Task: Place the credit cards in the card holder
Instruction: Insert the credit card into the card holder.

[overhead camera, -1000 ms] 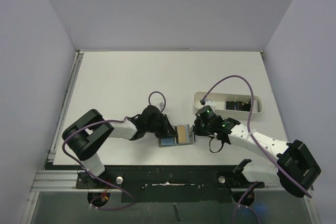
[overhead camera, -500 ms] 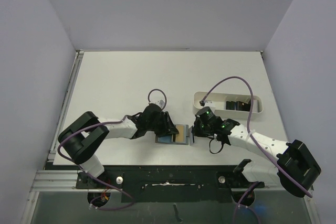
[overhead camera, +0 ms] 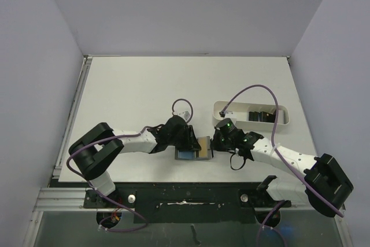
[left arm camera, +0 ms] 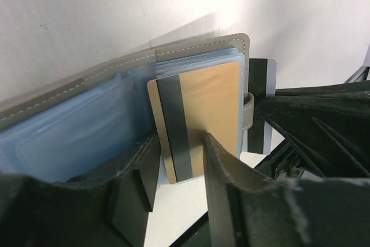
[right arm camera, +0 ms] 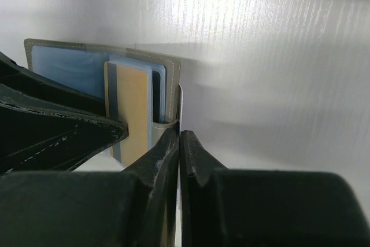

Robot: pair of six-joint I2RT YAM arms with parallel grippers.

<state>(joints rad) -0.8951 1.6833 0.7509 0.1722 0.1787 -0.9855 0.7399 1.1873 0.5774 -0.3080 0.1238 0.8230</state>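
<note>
From the top camera I saw the card holder (overhead camera: 186, 155) lying open close to the near edge of the table (overhead camera: 133, 91), between the left gripper (overhead camera: 191, 142) and the right gripper (overhead camera: 215, 144). Dark credit cards (overhead camera: 260, 115) sat in the white tray (overhead camera: 219, 108) toward the right edge. On the left wrist, the fingers (left arm camera: 228, 177) stood parted over a gold card (left arm camera: 208, 102) lying on the blue lining (left arm camera: 75, 134). On the right wrist, the jaws were pinched shut on a pale card (right arm camera: 180, 105), held edge-on just beside the holder.

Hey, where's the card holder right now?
The card holder lies open near the table's near edge in the top view, between the left gripper and the right gripper, a gold card on its right half.
</note>
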